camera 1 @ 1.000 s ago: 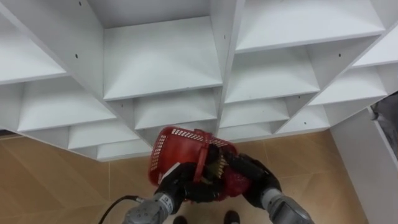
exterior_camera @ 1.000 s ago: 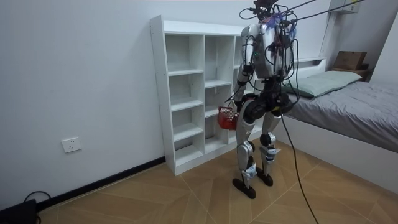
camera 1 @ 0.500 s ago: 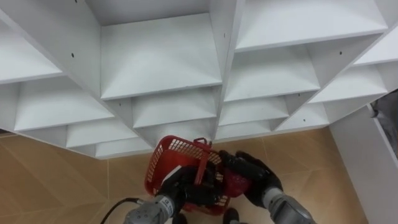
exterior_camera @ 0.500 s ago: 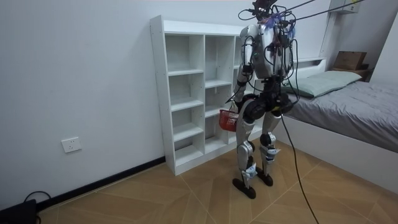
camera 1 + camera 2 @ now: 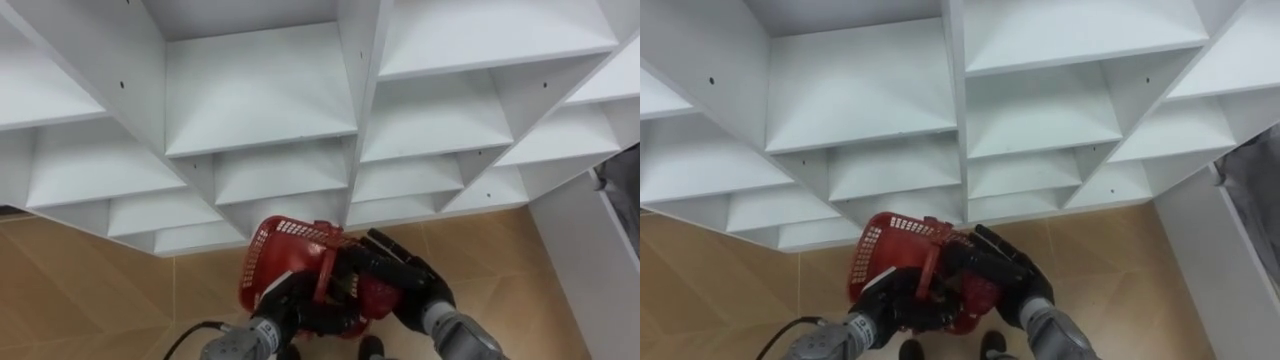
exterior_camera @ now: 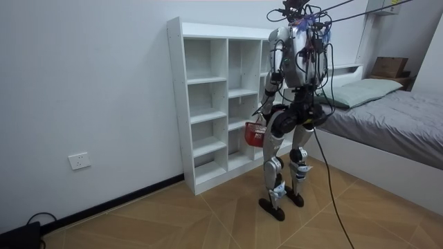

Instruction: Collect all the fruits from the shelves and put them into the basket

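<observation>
One red basket (image 5: 272, 252) hangs low in front of the robot, held by the left hand just short of the closet's bottom shelves and above the wooden floor (image 5: 80, 290). It is tipped so that its meshed wall and rim face up towards the head camera. Its thin handle (image 5: 325, 272) runs down to the left hand. I cannot tell what is inside it, since the hands and the tilt hide its interior.

The left hand (image 5: 298, 306) comes in from the lower left, with its fingers curled tightly about the basket's handle. The right hand (image 5: 402, 282) lies against the basket's right side. Its fingers (image 5: 385, 252) are around a separate rounded red item.

The closet (image 5: 260, 90) is a white unit of open square compartments, three columns wide in the room view, and it stands against a pale wall. The robot stands upright on both feet, facing it at close range, with the basket at about hip height between its body and the shelves.

Farther out, a bed (image 6: 401, 117) with grey bedding and a pillow (image 6: 367, 87) is at the room view's right, behind the robot. A white wall socket (image 6: 79, 160) sits low on the wall at the room view's left.
</observation>
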